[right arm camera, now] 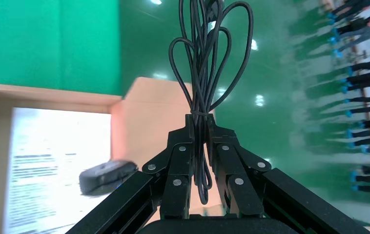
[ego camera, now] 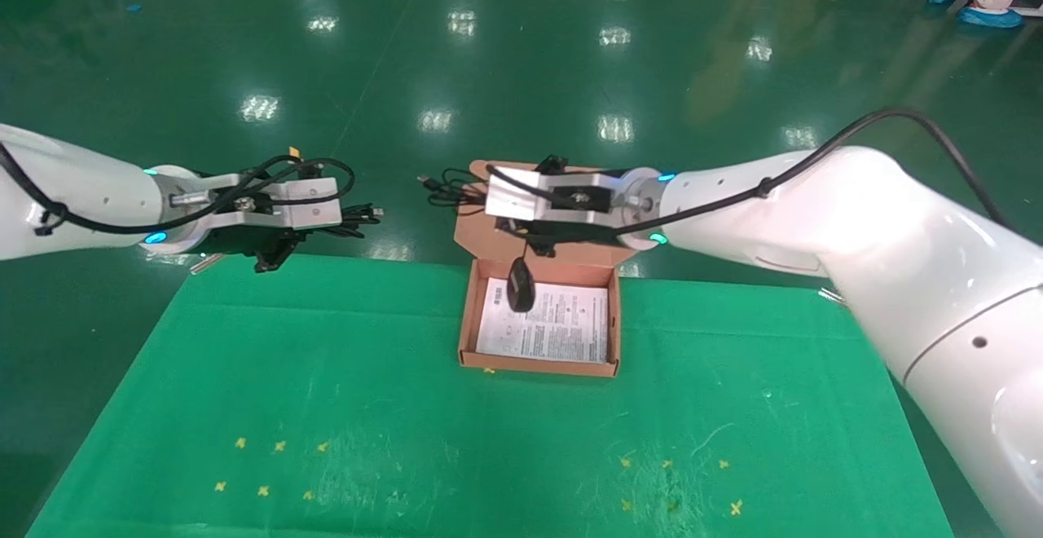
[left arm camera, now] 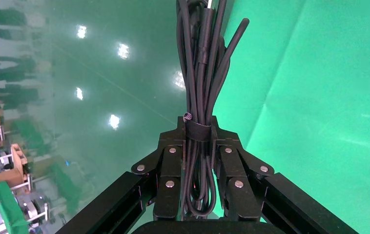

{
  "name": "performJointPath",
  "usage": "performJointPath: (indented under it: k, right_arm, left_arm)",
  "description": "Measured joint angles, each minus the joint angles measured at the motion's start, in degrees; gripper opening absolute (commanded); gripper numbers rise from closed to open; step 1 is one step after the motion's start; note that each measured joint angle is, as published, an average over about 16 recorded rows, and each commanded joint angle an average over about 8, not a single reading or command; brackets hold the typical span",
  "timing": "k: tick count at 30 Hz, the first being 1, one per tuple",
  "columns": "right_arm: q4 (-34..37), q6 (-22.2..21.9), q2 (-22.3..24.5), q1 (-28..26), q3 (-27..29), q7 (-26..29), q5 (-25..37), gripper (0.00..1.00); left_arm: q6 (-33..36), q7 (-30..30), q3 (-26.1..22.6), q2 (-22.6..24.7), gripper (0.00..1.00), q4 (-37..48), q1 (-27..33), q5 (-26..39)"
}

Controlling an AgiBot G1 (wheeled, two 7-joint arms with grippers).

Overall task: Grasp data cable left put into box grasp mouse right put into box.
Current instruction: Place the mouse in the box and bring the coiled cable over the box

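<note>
Head view: right hand (ego camera: 530,232) above the box (ego camera: 468,318), mouse (ego camera: 521,287) dangling below it over the leaflet (ego camera: 562,330); left hand (ego camera: 273,254) off beside the table (ego camera: 244,375).

Left wrist view: fingers (left arm camera: 171,168) clamped on the data cable (left arm camera: 200,73) at its tie (stiff, bundled, likely secure).

Right wrist view: fingers (right arm camera: 180,163) pinching the mouse's cord (right arm camera: 203,63); light, swings freely.
</note>
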State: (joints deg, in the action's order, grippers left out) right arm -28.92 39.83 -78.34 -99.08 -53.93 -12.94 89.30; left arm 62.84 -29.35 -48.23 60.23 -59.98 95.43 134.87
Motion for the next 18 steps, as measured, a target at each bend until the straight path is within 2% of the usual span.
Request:
performJointPath:
  k: [18]
  right_arm:
    - [-2.61, -5.36, -0.15, 3.35, -8.89, 9.07, -9.93, 0.00]
  left_arm:
    - [0.32, -0.84, -0.02, -0.25, 0.00, -1.08, -0.30, 0.44]
